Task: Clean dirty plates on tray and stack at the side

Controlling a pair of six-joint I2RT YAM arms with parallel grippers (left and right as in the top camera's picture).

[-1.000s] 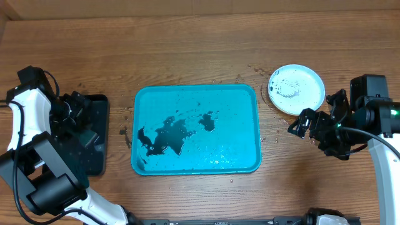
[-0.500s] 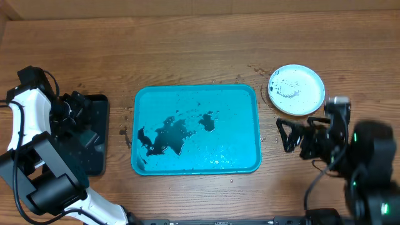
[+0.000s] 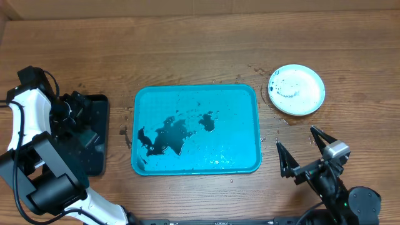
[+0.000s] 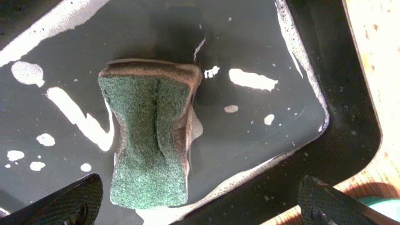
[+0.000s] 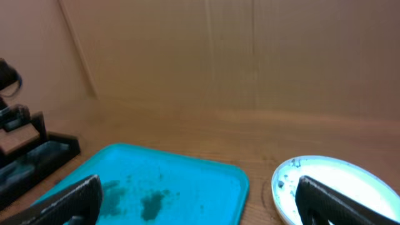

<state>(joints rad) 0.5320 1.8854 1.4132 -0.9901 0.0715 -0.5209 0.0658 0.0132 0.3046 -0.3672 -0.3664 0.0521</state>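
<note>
The turquoise tray lies mid-table with black smears and water on it and no plate on it; it also shows in the right wrist view. One white plate stack with a pale rim sits on the table to the right of the tray, also in the right wrist view. My right gripper is open and empty, near the front edge, below the plate. My left gripper is open above a green sponge in the black tray. It holds nothing.
The black tray with soapy water stands at the left, under the left arm. Water drops and dark specks lie on the wood around the turquoise tray. A brown cardboard wall backs the table.
My right arm has pulled back from beside the plate toward the front edge of the table, its gripper open. The left arm has not moved.
</note>
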